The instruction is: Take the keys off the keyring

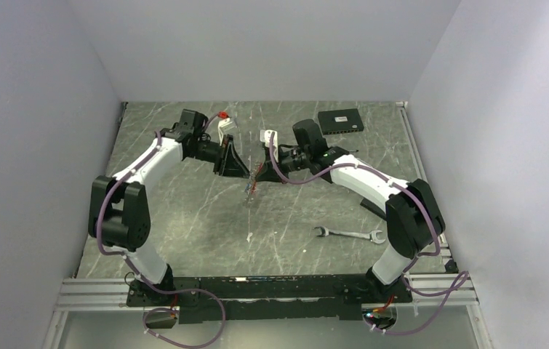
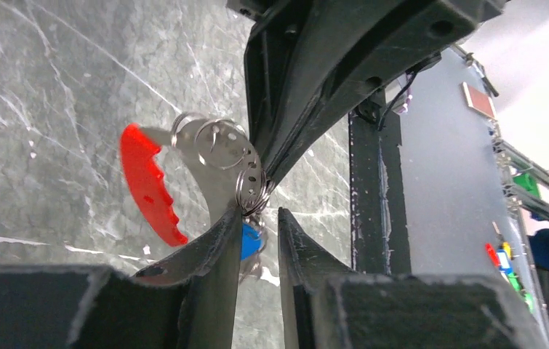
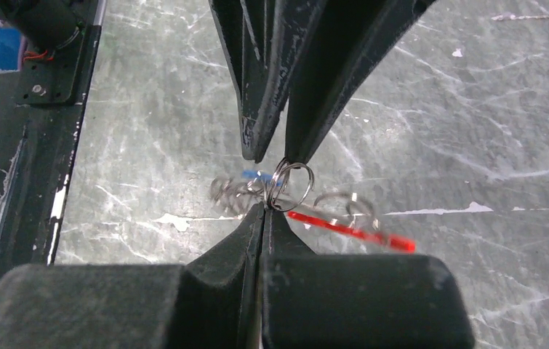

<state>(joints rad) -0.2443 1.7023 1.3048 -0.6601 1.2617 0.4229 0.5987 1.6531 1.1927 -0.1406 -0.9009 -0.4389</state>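
Note:
The keyring [image 3: 293, 185], a thin silvery wire loop, hangs in the air between the two arms, and my right gripper [image 3: 265, 207] is shut on its lower edge. A red tag [image 2: 147, 185] and a silvery plate with holes [image 2: 220, 153] dangle from it, as do the keys: a blue-headed one [image 2: 251, 241] and blurred silvery ones [image 3: 231, 190]. My left gripper [image 2: 257, 212] faces the right one with its jaws slightly open. The loop [image 2: 253, 190] sits just off its fingertips, against the left fingertip [image 2: 229, 218]. From above, the bunch [image 1: 251, 190] hangs below the meeting grippers.
A silver open-ended wrench [image 1: 347, 234] lies on the marbled table [image 1: 184, 218] near the right arm's base. A flat black box [image 1: 340, 121] sits at the back right. Grey walls enclose the table on three sides.

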